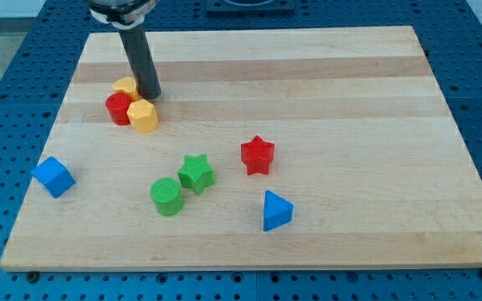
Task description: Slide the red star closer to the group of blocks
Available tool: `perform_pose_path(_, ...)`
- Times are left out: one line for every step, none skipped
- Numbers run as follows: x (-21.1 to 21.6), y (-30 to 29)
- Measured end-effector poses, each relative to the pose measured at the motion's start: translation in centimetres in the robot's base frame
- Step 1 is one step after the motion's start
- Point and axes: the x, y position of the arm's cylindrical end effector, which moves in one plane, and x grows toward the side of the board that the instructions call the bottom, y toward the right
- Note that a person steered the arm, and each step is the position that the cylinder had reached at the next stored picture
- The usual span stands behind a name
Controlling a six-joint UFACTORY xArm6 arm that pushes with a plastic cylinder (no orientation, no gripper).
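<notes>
The red star [257, 155] lies near the board's middle, apart from all other blocks. A green star [196, 173] and a green cylinder [166, 196] sit close together to its left. At the upper left, a red block [119, 108], a yellow hexagonal block [143, 115] and a second yellow block [125, 85] are packed together. My tip [150, 94] stands just right of that cluster, touching or nearly touching the yellow blocks, far from the red star.
A blue cube [53, 176] sits near the board's left edge. A blue triangular block [276, 211] lies below the red star. The wooden board [350, 84] rests on a blue perforated table.
</notes>
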Motion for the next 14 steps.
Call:
perform_pose_path(-2.1,5.0)
perform_pose_path(-2.2,14.6)
perform_pose_path(1.3,23.8)
perform_pose_path(6.3,30.0)
perform_pose_path(10.4,30.9)
perform_pose_path(13.7,30.4)
perform_pose_path(16.4,29.4)
perform_pose_path(17.1,23.8)
perform_pose_path(14.9,16.6)
perform_pose_path(10.7,10.1)
perform_pose_path(7.0,7.7)
perform_pose_path(5.2,7.7)
perform_pose_path(4.5,9.4)
perform_pose_path(2.8,10.7)
